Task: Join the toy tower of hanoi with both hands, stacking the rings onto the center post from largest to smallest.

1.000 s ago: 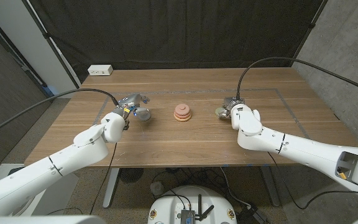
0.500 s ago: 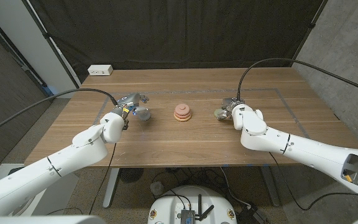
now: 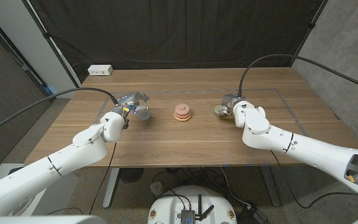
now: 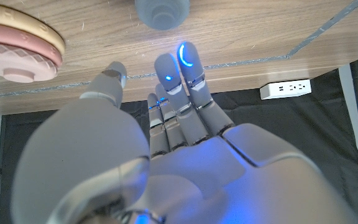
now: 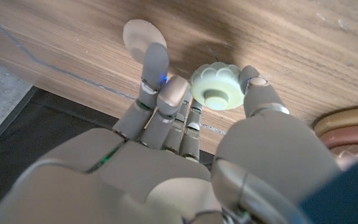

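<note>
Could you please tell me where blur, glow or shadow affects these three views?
Left wrist view: left hand is soft-focused, with blue fingertip glow. Right wrist view: right hand blurs near the lens; shadow falls beside the pale green piece. Head view: sharp, evenly lit.

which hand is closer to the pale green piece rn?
Right. The right hand has fingers on either side of the pale green piece, beside the pink ring stack. The left hand is across the stack, by the grey piece.

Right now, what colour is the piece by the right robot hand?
Pale green piece, clearest in the right wrist view.
</note>
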